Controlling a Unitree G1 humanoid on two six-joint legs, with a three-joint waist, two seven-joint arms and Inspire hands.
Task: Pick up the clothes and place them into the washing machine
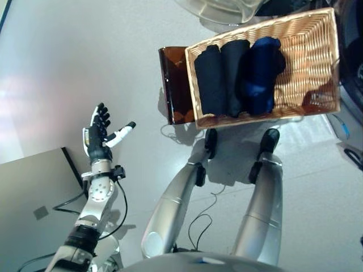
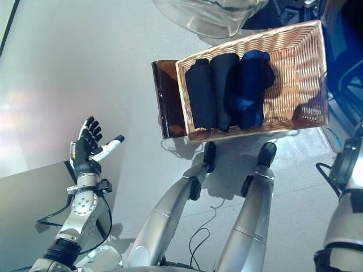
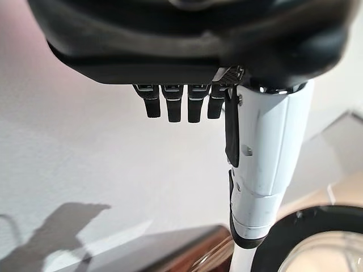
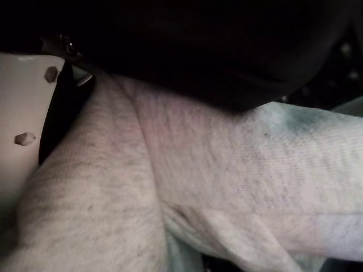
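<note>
Right wrist view: right hand (image 4: 187,45) holds pale grey cloth (image 4: 238,187), grip hidden.
Left hand (image 1: 101,135) spread, idle; next, load it into the washer; dark clothes (image 1: 238,73) wait in the basket (image 1: 317,39).

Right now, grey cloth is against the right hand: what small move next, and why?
Probably open the right hand to release its grey cloth inside the washing machine: the cloth lies pressed against the hand, and three dark clothes wait in the basket.

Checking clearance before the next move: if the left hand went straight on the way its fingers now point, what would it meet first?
Probably nothing close: the open left hand points out over bare pale floor, well to the left of the woven wicker basket. Depth is hard to judge, so the way looks free only as far as the head views show.
</note>
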